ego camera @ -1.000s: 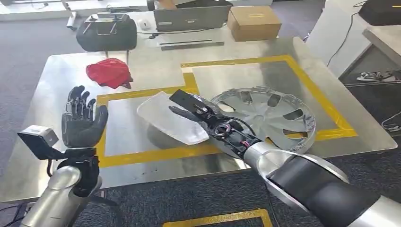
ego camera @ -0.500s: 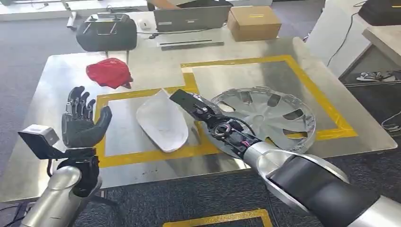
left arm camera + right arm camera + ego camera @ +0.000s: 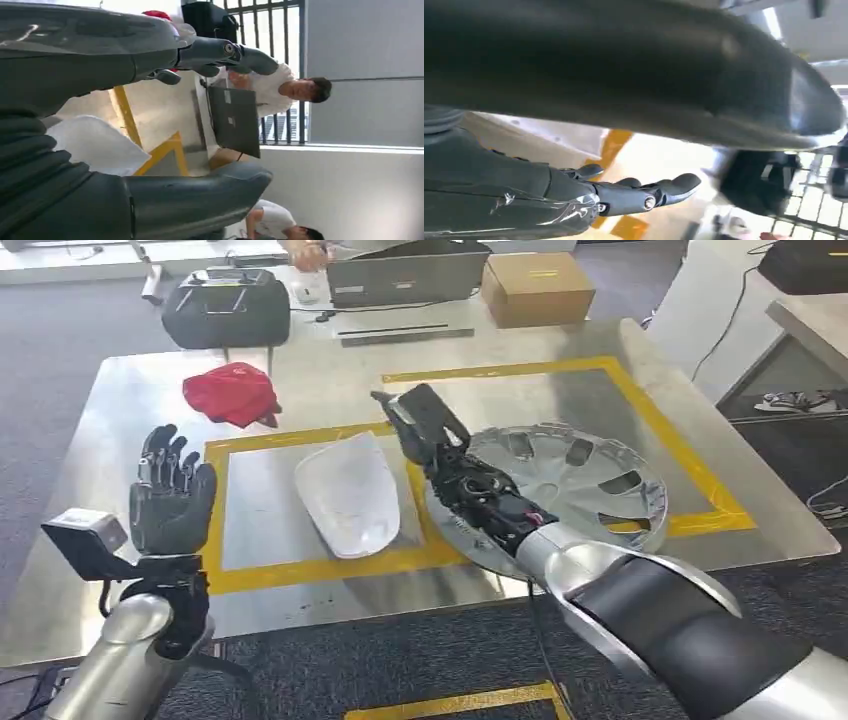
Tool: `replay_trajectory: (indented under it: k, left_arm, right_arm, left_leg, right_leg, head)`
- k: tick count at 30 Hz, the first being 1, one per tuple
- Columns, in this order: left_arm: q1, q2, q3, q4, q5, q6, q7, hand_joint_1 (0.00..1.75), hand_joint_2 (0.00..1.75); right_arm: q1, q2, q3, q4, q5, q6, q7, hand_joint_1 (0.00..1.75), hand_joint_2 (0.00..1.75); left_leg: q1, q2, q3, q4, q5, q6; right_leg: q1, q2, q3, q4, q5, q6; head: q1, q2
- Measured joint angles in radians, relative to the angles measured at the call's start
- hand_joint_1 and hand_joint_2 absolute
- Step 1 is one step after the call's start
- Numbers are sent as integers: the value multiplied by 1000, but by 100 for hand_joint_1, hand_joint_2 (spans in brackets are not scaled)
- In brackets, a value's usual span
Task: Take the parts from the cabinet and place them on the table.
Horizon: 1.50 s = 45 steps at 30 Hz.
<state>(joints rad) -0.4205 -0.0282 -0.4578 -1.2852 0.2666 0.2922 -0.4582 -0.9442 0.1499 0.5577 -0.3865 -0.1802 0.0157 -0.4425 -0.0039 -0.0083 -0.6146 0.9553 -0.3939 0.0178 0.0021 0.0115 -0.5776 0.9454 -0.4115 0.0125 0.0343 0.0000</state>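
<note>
Just left of your empty, spread right hand (image 3: 425,425), the white part (image 3: 347,492) lies on the table (image 3: 120,400); the hubcap (image 3: 580,475) sits under that wrist. Your left hand (image 3: 170,495) is raised, empty, fingers apart.

The steel desk (image 3: 120,420) carries two yellow-taped boxes. In the near box lies a white part (image 3: 348,493), flat on the metal. A silver wheel cover (image 3: 590,480) sits across the tape between the boxes. A red cloth (image 3: 232,393) rests outside the tape, towards the far left. Beyond, a black bag (image 3: 225,306), a laptop (image 3: 405,278) and a cardboard box (image 3: 537,286) sit along the far edge.
</note>
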Motion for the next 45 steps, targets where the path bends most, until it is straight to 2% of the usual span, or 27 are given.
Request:
replay_trajectory:
  k: [1,3,6,9,15,20,28,33,38,45]
  left_arm:
    - [1,2,0,0,-2,1,0,0,0]
    - [8,8,0,0,-4,1,0,0,0]
    - [20,19,3,0,-7,1,4,0,0]
    - [30,29,6,0,-16,1,11,0,0]
    - [35,38,8,-1,-27,-3,17,0,0]
    - [35,42,9,-3,-36,-8,17,0,0]
    - [35,46,10,-8,-36,-8,17,0,0]
    - [35,46,10,-9,-36,-8,17,0,0]
    - [40,49,10,-22,-40,6,16,0,0]
    - [63,54,10,-61,-95,33,26,0,0]
  right_arm:
    - [3,-1,-13,-35,-33,23,2,0,0]
    - [16,-12,-33,-130,-80,32,50,0,0]
    - [49,-43,-61,-295,-122,6,133,0,0]
    - [106,-82,-86,-463,-141,-10,184,0,0]
    - [238,-145,-127,-759,-137,-31,238,0,0]
    - [336,-177,-142,-936,-115,-47,266,0,0]
    - [393,-206,-148,-1083,-105,-49,272,0,0]
    - [406,-217,-148,-1126,-105,-50,274,0,0]
    - [453,-223,-146,-1166,-100,-82,273,0,0]
    - [507,-227,-143,-1205,-102,-94,284,0,0]
  left_leg:
    - [0,0,0,0,0,0]
    - [0,0,0,0,0,0]
    - [0,-1,1,0,0,0]
    - [0,-1,1,0,0,0]
    - [0,0,2,0,-1,0]
    - [0,0,2,0,-1,1]
    - [0,0,2,0,-1,1]
    - [0,0,2,0,-1,1]
    - [0,0,2,-1,-2,1]
    - [0,0,2,-1,-2,1]
  right_leg:
    - [0,0,0,0,0,0]
    - [0,0,0,0,0,0]
    - [0,0,0,0,0,0]
    - [0,-1,1,-1,-1,0]
    - [0,-1,2,-2,-1,1]
    - [0,-1,2,-2,-1,1]
    - [0,0,2,-2,-1,1]
    - [0,-1,3,-2,-1,1]
    - [0,-1,3,-2,-1,1]
    - [0,-1,3,-2,-1,0]
  head:
    - [0,0]
    - [-1,0]
    - [-1,0]
    - [-1,0]
    - [0,0]
    - [0,0]
    - [-1,0]
    - [0,0]
    - [0,0]
    - [-1,0]
